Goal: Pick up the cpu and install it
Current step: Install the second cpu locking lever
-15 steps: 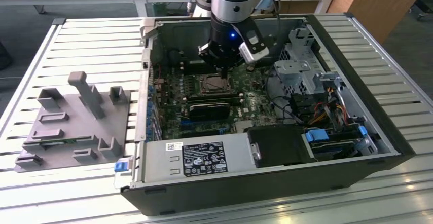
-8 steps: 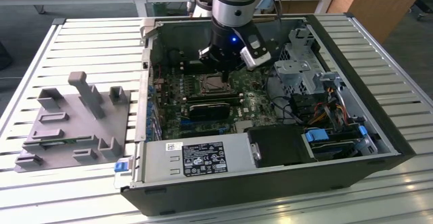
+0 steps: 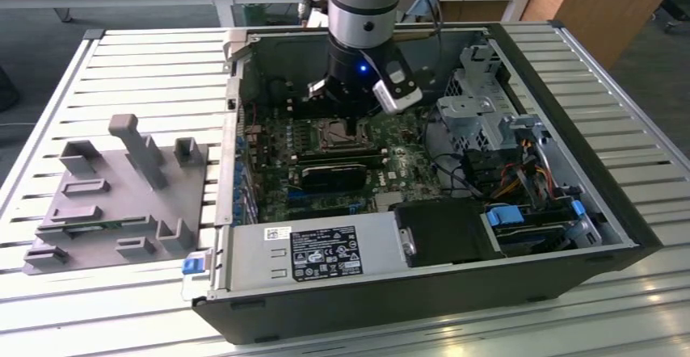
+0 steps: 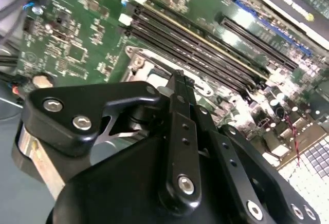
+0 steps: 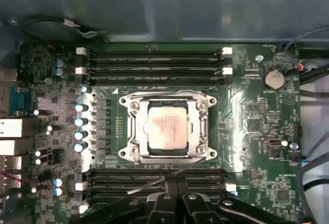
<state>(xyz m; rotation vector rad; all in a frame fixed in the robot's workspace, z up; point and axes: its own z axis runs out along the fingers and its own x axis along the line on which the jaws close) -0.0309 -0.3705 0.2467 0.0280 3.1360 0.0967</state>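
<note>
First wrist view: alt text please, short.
A silver-topped cpu sits inside the metal socket frame at the centre of a green motherboard, with memory slots on two sides. The black gripper hangs apart from the chip.

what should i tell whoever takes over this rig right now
Gripper: above the socket inside the open computer case, fingers together, holding nothing.
CPU: lies flat in the motherboard socket, silver top up, apart from the fingers.
Done: CPU picked up and set in the socket.
Left: I cannot tell whether the socket's retention frame is latched; check it.
</note>
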